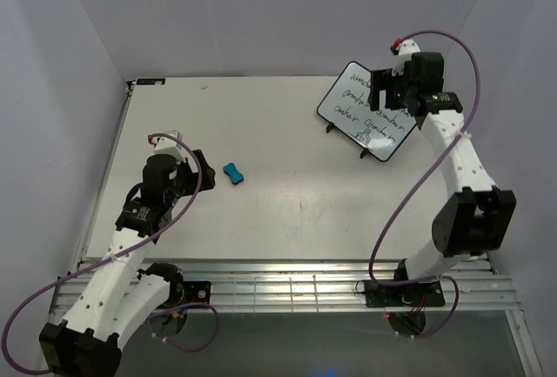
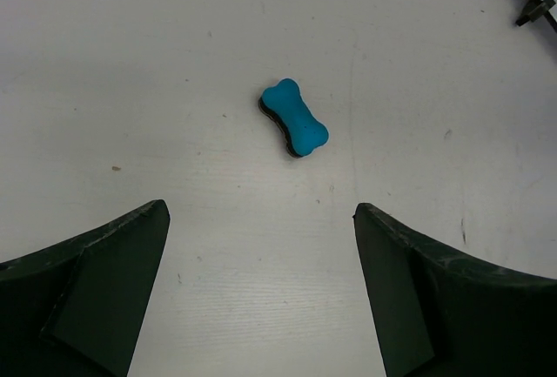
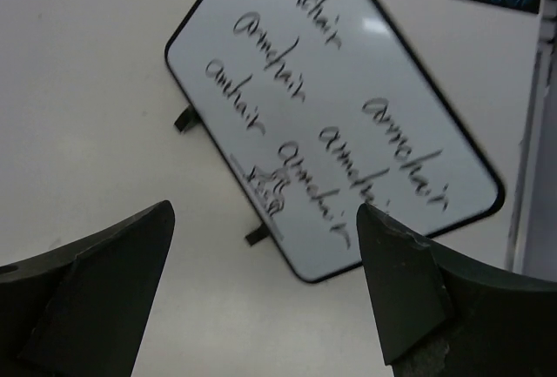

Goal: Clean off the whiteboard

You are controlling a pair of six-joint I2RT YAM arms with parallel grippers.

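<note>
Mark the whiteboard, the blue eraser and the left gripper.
whiteboard point(image 3: 331, 124), right wrist view, middle of its written white face.
blue eraser point(image 2: 294, 118), left wrist view, centre of its blue top.
left gripper point(image 2: 259, 212), left wrist view, midway between its open fingertips.

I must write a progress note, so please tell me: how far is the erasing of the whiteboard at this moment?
Done: nothing; the whiteboard is covered with black handwriting. In hand: nothing held; the left gripper is open facing the blue eraser on the table, the right gripper open over the whiteboard. Remaining: grasp the eraser and wipe all the writing.
</note>
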